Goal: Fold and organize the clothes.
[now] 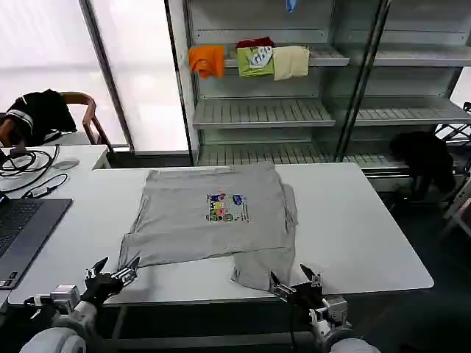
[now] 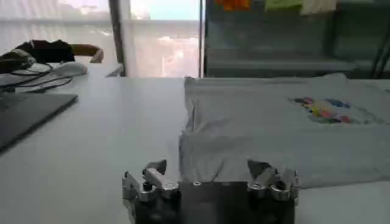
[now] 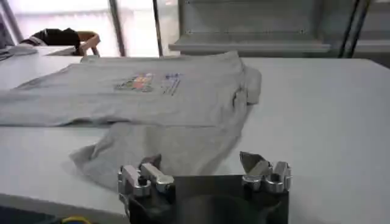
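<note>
A light grey short-sleeved shirt (image 1: 213, 220) with a small multicoloured chest print (image 1: 227, 207) lies spread on the white table (image 1: 353, 228), partly folded, one sleeve trailing toward the near edge. My left gripper (image 1: 114, 273) hovers open at the table's near left edge, just short of the shirt's corner (image 2: 244, 146). My right gripper (image 1: 294, 281) is open at the near edge, right beside the trailing sleeve (image 3: 164, 152). In the left wrist view my gripper (image 2: 207, 171) holds nothing. In the right wrist view my gripper (image 3: 201, 165) also holds nothing.
A laptop (image 1: 26, 228) and cables (image 1: 26, 162) sit on the desk at the left. Behind the table stands a glass-fronted shelf unit (image 1: 294, 110) with orange, green and cream folded garments (image 1: 250, 60). A chair with a black garment (image 1: 44, 114) is at far left.
</note>
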Motion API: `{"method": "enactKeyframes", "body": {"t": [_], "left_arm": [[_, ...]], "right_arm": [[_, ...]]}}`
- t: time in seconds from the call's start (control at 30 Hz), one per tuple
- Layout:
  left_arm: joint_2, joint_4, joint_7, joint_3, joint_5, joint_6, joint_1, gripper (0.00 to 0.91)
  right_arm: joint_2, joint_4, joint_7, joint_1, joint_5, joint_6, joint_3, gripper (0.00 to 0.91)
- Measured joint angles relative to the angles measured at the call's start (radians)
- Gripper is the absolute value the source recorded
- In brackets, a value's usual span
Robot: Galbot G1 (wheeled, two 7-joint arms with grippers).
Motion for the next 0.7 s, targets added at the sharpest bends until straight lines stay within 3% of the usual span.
{"method": "enactKeyframes", "body": {"t": [0.07,0.1,0.7], "left_arm": [[0.000,0.008,0.000,0.002,0.002,0.000,-0.001,0.050],[0.001,0.012,0.001,0.003,0.003,0.000,-0.002,0.010],[0.011,0.045,0.025,0.012,-0.025,0.000,-0.002,0.000]], "right_arm": [[0.001,-0.003,0.000,-0.001,-0.007,0.001,-0.005,0.000],[0.002,-0.005,0.000,-0.001,-0.009,0.001,-0.008,0.000],[0.016,-0.020,0.010,0.022,0.019,0.041,-0.016,0.000]]}}
